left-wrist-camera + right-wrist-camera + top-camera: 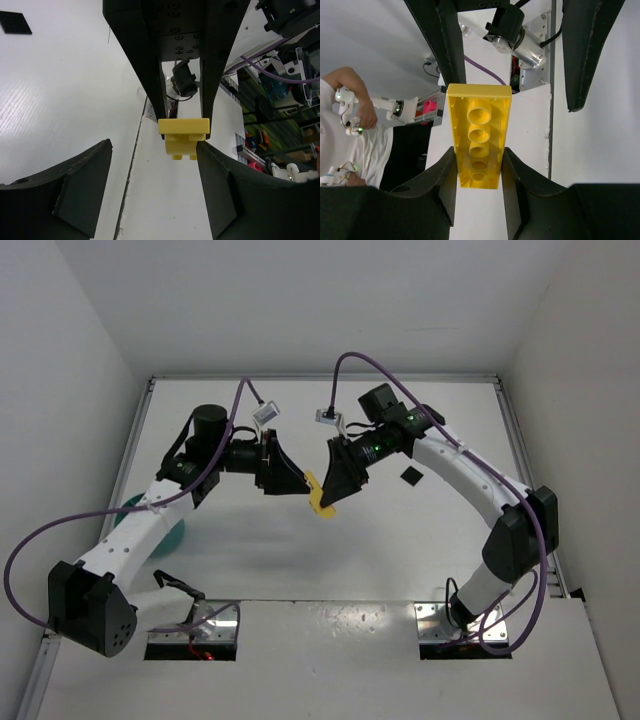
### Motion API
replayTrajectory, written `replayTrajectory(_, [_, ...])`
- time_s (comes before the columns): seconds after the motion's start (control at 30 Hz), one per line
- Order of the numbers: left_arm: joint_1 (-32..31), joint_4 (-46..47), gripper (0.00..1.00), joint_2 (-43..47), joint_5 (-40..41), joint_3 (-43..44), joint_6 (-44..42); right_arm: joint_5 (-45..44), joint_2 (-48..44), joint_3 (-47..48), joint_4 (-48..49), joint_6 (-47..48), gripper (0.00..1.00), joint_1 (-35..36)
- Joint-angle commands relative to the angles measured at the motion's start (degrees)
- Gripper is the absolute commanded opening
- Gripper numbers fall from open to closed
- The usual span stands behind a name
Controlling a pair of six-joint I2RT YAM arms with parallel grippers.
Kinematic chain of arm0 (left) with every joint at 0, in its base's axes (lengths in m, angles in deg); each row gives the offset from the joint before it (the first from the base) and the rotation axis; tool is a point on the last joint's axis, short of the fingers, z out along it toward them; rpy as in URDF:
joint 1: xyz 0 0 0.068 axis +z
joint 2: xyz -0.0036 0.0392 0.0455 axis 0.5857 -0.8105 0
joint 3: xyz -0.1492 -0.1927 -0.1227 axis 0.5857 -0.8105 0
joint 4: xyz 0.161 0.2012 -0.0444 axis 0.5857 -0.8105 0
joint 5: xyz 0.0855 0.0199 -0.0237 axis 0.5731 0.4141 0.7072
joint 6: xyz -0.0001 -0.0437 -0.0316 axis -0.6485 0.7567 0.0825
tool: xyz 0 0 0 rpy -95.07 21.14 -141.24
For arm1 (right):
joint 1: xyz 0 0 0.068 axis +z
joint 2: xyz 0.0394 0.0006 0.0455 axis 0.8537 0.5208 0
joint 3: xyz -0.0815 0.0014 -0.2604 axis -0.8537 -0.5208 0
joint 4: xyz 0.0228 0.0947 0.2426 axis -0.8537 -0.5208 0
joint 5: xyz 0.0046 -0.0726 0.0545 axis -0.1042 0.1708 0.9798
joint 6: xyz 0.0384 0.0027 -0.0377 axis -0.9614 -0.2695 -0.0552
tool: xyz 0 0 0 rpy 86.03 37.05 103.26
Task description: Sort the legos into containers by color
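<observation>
A long yellow lego hangs in mid-air between the two arms, above the middle of the table. My right gripper is shut on its near end, so its hollow underside faces the right wrist camera. My left gripper stands open just in front of the brick's far end, with its right finger at the brick's edge; I cannot tell if they touch. In the top view the left gripper and the right gripper point at each other. A teal container shows partly under the left arm.
A small flat black square lies on the table right of the right gripper, also seen in the left wrist view as a black square. White walls close in the table at the left, right and back.
</observation>
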Motion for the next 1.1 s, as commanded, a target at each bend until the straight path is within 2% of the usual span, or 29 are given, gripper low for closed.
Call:
replayTrajectory(0.0, [-0.7, 3.7, 0.74, 0.4, -1.4, 0.8, 1.3, 2.4, 0.6, 1.4, 1.5, 1.4, 0.00, 0.2])
replayTrajectory(0.2, [-0.7, 3.7, 0.73, 1.5, -3.2, -0.4, 1.9, 2.4, 1.1, 1.9, 1.0, 2.0, 0.00, -0.4])
replayTrajectory(0.47, [-1.2, 3.7, 0.73, 6.2, -4.5, -6.6, 1.9, 1.9, 0.0, 1.4, 1.0, 2.0, 0.00, -1.0])
replayTrajectory(1.07, [-1.7, 7.3, 0.73, 1.7, -2.3, -2.4, 4.9, 2.4, 2.2, 2.5, 0.5, 2.5, 0.00, -0.5])
